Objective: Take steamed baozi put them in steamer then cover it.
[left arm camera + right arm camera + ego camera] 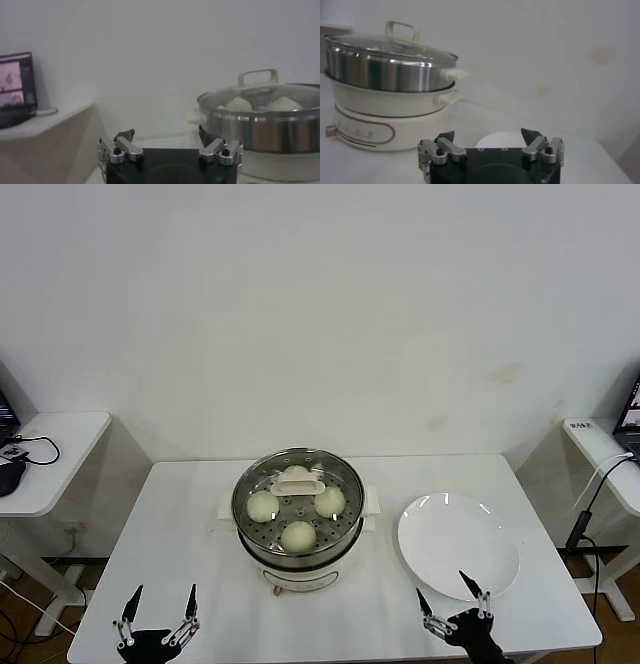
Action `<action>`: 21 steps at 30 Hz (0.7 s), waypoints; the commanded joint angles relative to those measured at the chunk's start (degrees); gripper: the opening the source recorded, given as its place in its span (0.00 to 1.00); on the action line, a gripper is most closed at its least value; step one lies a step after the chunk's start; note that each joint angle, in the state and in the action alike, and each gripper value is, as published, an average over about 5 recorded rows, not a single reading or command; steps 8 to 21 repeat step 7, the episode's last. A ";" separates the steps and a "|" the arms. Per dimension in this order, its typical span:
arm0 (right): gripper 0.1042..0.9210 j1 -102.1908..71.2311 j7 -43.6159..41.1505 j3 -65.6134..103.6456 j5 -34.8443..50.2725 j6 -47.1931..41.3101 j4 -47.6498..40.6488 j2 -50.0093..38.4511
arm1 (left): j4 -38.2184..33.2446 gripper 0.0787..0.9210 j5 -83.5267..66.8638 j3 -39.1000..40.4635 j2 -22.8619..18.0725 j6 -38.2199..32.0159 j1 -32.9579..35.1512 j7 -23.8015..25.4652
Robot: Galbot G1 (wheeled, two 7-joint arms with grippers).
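The steamer [298,556] stands mid-table, a shiny steel pot on a cream-white base. The clear glass cover [298,480] with its cream bar handle sits on the pot. Through it I see baozi [263,505] on the perforated tray, one partly hidden under the handle. My left gripper [160,606] is open and empty at the table's front left edge. My right gripper [450,590] is open and empty at the front right, by the plate. The left wrist view shows the covered steamer [265,127] with baozi [239,104] inside. The right wrist view shows the steamer [390,80] too.
An empty white plate [458,544] lies right of the steamer, also in the right wrist view [507,140]. Side tables stand left [50,454] and right [600,449] of the white table [180,514], with a laptop on the left one.
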 commanded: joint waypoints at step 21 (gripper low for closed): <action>0.88 -1.61 0.02 -0.66 0.98 -3.59 1.23 -1.22 | 0.76 0.88 -4.62 -1.57 0.04 -1.03 3.46 -0.16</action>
